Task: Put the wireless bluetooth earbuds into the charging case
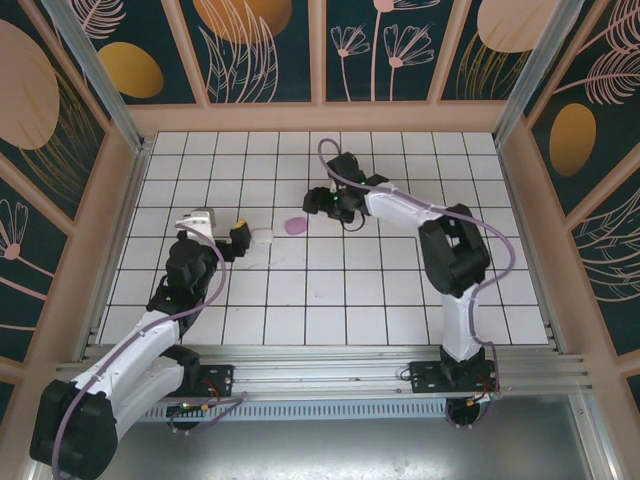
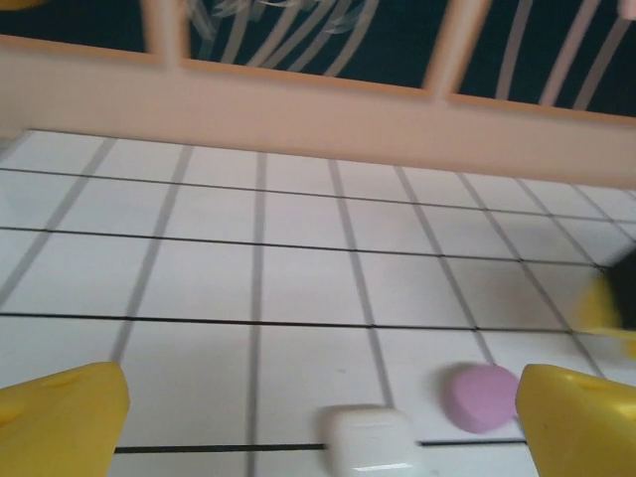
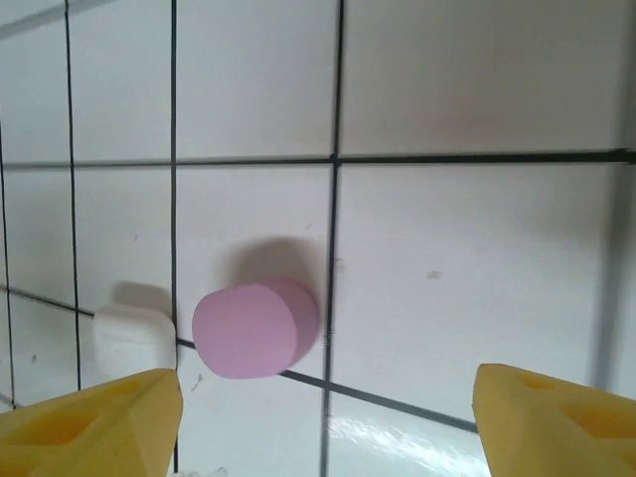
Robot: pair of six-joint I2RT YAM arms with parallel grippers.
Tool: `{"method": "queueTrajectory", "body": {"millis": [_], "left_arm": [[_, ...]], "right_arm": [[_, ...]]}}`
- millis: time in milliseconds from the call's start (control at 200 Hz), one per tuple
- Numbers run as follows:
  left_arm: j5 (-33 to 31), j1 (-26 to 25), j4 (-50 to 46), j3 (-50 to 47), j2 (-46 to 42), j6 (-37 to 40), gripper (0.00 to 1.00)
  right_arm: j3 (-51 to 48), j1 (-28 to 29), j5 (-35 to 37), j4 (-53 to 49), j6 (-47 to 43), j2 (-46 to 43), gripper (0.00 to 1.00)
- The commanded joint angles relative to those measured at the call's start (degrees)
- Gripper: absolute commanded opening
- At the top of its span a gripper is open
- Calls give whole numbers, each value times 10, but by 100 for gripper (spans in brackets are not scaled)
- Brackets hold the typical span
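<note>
- The left fingers (image 2: 62, 422) are spread wide above the white gridded tabletop (image 2: 298, 268), with nothing pinched between them.
- A white charging case (image 2: 370, 439) is seen lying on the tabletop ahead of the gap between those fingers. A pink rounded case (image 2: 482, 397) lies just beside it, towards the right-hand finger.
- The right fingers (image 3: 94, 427) are likewise spread, and nothing is held.
- In the right wrist view, the pink rounded case (image 3: 255, 328) is set on a grid line, with the white charging case (image 3: 134, 340) close by but apart.
- From above, both cases are placed between the two arms. The white one (image 1: 262, 237) is just beside the left fingers (image 1: 240, 234), and the pink one (image 1: 296, 227) is nearer the right fingers (image 1: 335, 207).
- The left wrist view is blurred, but both cases look closed.
</note>
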Motion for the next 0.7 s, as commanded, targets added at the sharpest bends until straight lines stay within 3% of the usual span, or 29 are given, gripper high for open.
{"method": "queueTrajectory", "body": {"millis": [0, 125, 210, 305, 410, 520, 696], "left_arm": [[-94, 20, -10, -30, -27, -26, 99], [-166, 32, 19, -51, -31, -19, 99], [-207, 34, 60, -59, -16, 17, 99], [-257, 37, 128, -76, 23, 54, 99], [-223, 53, 217, -102, 82, 65, 99], [-208, 56, 307, -119, 144, 84, 98], [-145, 83, 427, -128, 196, 122, 99]], "right_arm": [[-49, -13, 124, -21, -39, -87, 81], [-125, -20, 228, 12, -68, -177, 89], [-199, -60, 291, 66, -95, -238, 99], [-286, -111, 327, 144, -143, -288, 99], [-364, -176, 323, 227, -197, -308, 99], [-436, -247, 261, 318, -211, -317, 99], [-575, -289, 228, 527, -298, -357, 99]]}}
